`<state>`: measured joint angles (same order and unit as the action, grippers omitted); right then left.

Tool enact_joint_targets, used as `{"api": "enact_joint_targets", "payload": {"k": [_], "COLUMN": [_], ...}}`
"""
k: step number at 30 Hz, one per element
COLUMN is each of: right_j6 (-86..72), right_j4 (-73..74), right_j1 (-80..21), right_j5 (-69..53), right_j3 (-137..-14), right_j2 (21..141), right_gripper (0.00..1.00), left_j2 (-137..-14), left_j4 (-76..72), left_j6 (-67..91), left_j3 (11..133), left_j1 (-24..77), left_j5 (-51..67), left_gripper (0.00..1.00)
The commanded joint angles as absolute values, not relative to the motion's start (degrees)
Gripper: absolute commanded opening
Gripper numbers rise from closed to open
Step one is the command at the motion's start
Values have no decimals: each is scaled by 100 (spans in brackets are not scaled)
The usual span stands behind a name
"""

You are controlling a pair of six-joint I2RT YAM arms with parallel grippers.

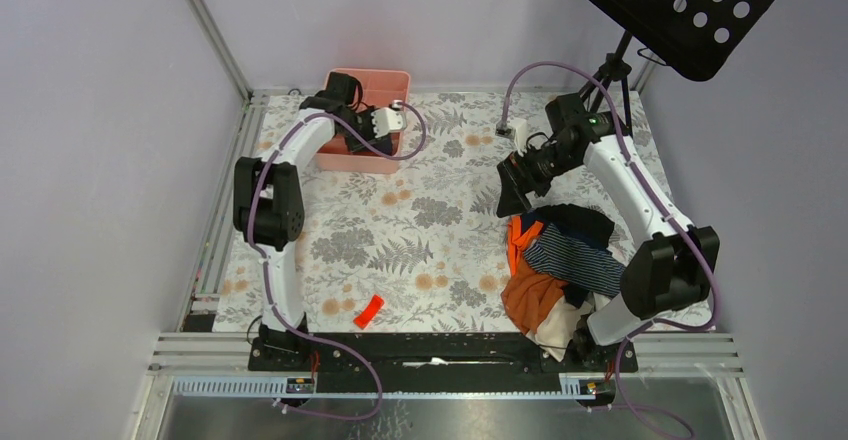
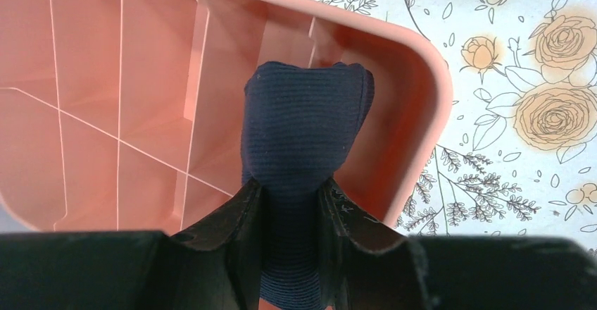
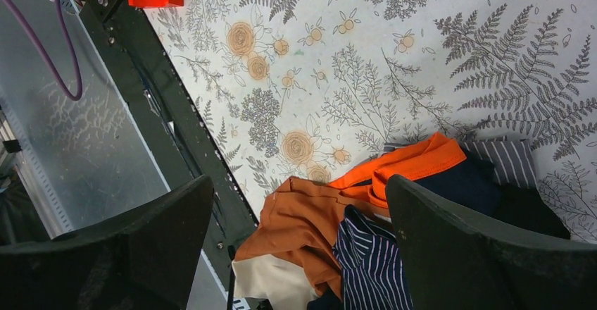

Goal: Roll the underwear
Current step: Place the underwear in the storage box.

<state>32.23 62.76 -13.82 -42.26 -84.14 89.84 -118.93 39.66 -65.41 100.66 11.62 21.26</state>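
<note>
Top, left-wrist and right-wrist views of a table covered by a flowered cloth (image 1: 430,220).

Far left: a pink bin (image 1: 385,85), its floor ribbed into compartments. The left gripper (image 2: 292,211) reaches over the bin's near right corner, and its two fingers are clamped on a rolled navy underwear (image 2: 303,123). The free end of the roll lies inside the bin against the wall at that corner.

Near centre: a small red block (image 1: 368,310) lies alone on the cloth by the near edge.

Right of centre: the right gripper (image 3: 299,183) hangs above the cloth, fingers spread wide apart and holding nothing, just beyond the far edge of a clothes pile (image 1: 560,260).

Near right: the pile holds a striped underwear (image 3: 373,268), dark navy with thin white lines, lying among an orange garment (image 3: 303,225), a cream piece and dark cloth.

Far right: a black music stand (image 1: 690,5) rises beyond the table corner.
</note>
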Motion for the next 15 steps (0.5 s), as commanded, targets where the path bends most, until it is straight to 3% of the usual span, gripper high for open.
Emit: {"api": "enact_joint_targets", "payload": {"k": [1, 15], "right_j6": [3211, 3212], "right_j4": [6412, 6388], "right_j1": [-1380, -1381], "right_j5": [-4116, -4283], "right_j3": [-8402, -8542], "right_j2": [9057, 9413], "right_gripper": [99, 99], "left_j2": [-11635, -12294], "left_j4": [4123, 5360], "left_j6": [-6963, -6535], "left_j3": [9803, 9873], "left_j1": [1106, 1178], "left_j5": [2492, 3413], "left_gripper": [0, 0]}}
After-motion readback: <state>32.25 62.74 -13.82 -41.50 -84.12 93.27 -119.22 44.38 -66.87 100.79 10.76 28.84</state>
